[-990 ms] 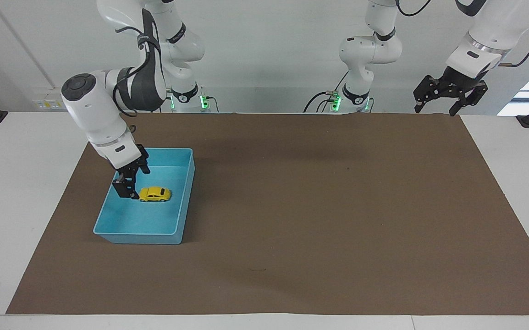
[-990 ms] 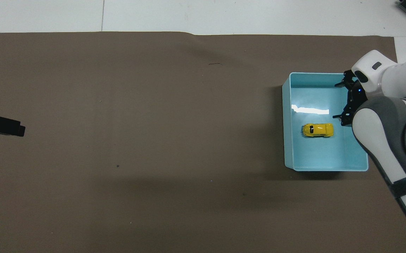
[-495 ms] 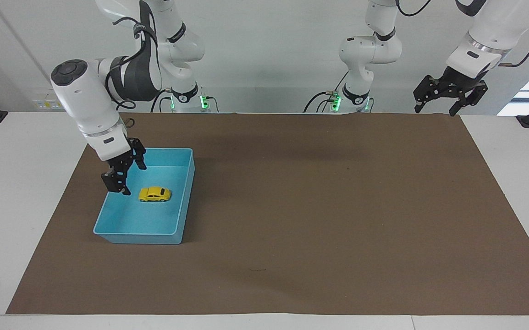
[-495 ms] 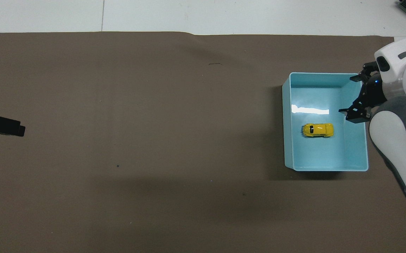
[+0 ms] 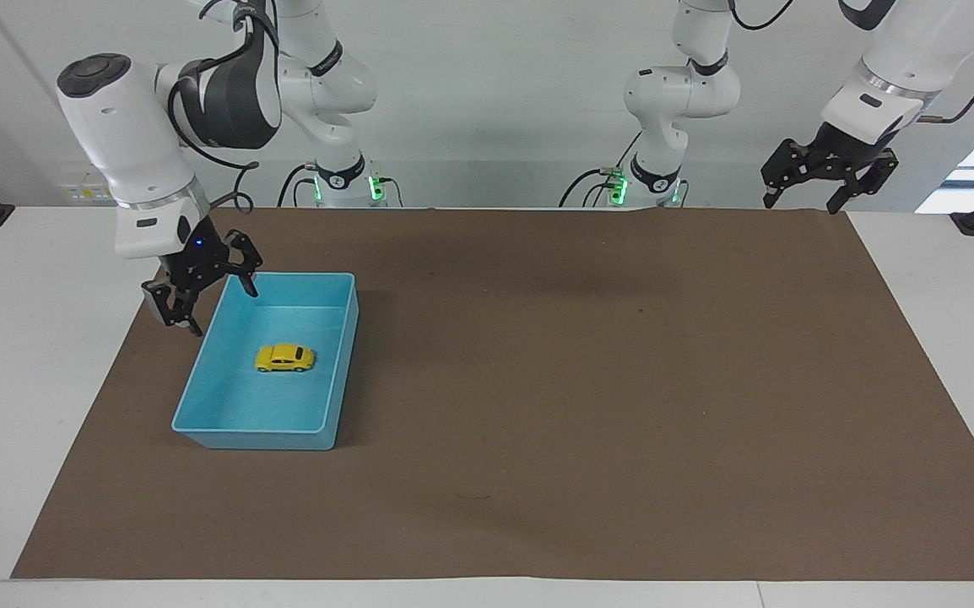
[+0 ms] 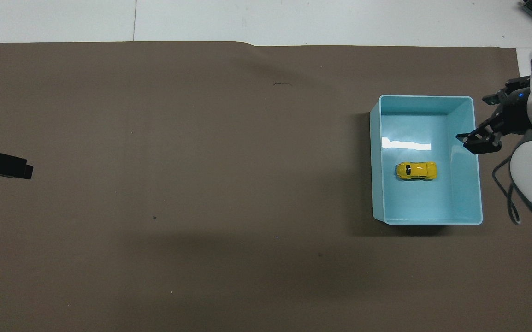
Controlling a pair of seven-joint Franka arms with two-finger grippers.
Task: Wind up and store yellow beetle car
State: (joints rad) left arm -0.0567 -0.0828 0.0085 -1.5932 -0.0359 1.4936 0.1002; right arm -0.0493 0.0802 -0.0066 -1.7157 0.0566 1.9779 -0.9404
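- Bin (image 5: 343, 371) (image 6: 475, 193), blue, holds the yellow beetle car (image 5: 284, 358) (image 6: 416, 170) mid-floor, clear of every wall.
- Right gripper (image 5: 219, 311) (image 6: 474, 120), fingers spread and empty, hangs over the bin's rim.
- Left gripper (image 5: 799, 201) (image 6: 3, 166) waits well apart from the bin, spread open.

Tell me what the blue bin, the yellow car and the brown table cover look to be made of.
Blue bin: looks like smooth moulded plastic; its floor throws a bright glare streak. Yellow beetle car, lying in the bin: glossy painted body, die-cast metal or plastic, I cannot tell which. Brown cover: matte, no shine, with a slight ripple along one edge, so probably paper or thin felt.
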